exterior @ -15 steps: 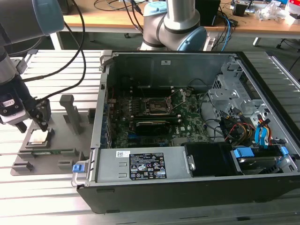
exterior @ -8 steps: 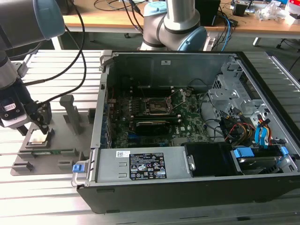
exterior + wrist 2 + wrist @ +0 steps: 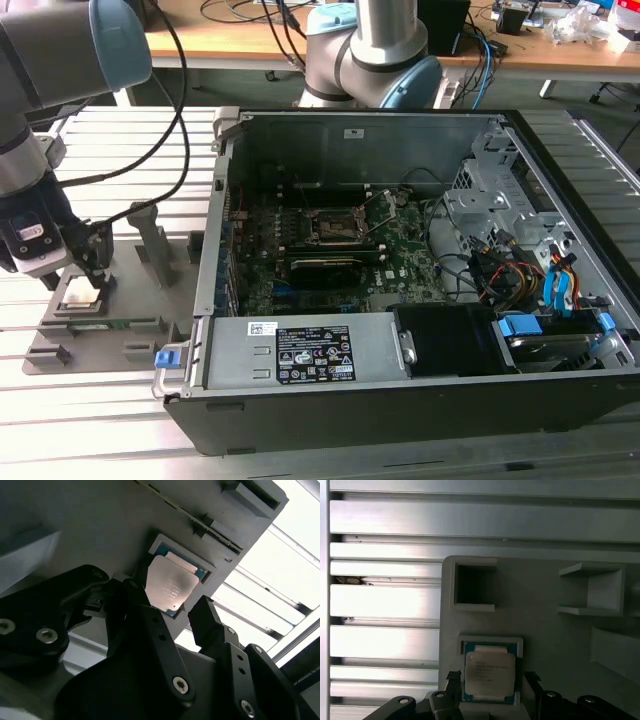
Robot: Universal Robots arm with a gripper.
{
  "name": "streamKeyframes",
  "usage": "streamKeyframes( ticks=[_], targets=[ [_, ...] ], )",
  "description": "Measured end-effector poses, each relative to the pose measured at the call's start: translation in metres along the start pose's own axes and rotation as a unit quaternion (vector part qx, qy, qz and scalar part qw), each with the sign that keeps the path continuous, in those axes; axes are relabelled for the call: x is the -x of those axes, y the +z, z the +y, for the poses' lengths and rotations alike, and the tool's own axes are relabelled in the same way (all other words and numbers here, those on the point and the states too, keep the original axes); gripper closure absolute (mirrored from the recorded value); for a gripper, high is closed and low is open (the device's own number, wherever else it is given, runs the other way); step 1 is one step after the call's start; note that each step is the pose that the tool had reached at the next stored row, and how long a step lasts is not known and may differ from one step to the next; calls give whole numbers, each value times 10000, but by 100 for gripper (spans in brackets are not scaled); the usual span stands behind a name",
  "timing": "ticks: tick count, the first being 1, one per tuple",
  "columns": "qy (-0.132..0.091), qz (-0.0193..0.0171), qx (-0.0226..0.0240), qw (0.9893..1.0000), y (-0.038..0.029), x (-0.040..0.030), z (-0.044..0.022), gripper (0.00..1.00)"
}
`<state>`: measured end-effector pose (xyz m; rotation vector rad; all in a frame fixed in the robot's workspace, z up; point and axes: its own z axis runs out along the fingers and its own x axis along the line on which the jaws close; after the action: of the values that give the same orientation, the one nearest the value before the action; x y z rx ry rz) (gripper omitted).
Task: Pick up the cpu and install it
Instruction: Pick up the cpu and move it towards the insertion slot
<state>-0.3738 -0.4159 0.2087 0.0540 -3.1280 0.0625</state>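
The cpu [image 3: 80, 292] is a small square chip with a silvery top plate. It lies flat in a raised recess of a grey holder plate [image 3: 128, 322] at the exterior view's left, outside the computer case. My gripper [image 3: 77, 274] hangs just above it, open, one finger on each side. Both wrist views show the cpu [image 3: 172, 586] [image 3: 489, 672] between the black fingertips [image 3: 136, 594], with small gaps on either side. The gripper [image 3: 170, 606] [image 3: 491, 680] holds nothing. Inside the case, the black square socket [image 3: 335, 228] sits on the green motherboard.
The open black computer case [image 3: 560, 395] fills the middle and the exterior view's right. It holds a power supply [image 3: 300, 352], a dark card [image 3: 335, 268], drive bays and bundled cables [image 3: 505, 270]. Upright grey posts [image 3: 152, 245] stand on the holder plate. The arm's base [image 3: 370, 60] stands behind the case.
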Motion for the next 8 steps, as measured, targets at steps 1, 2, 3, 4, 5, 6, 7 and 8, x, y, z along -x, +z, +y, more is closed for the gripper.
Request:
streamKeyframes(
  ticks=[1,2,3,4,5,6,7,8],
  targets=[
    [0,0,2,10000,27,1,1,40],
    [-2,0,33,10000,34,3,0,40],
    [-2,-3,87,10000,45,3,2,40],
    [-37,-5,104,9999,59,3,-3,40],
    [-65,-5,104,9999,67,2,-5,40],
    [-75,-5,104,9999,77,2,-7,40],
    [-76,-6,104,9999,90,2,-7,40],
    [-76,-5,104,9999,94,2,-8,40]
  ],
)
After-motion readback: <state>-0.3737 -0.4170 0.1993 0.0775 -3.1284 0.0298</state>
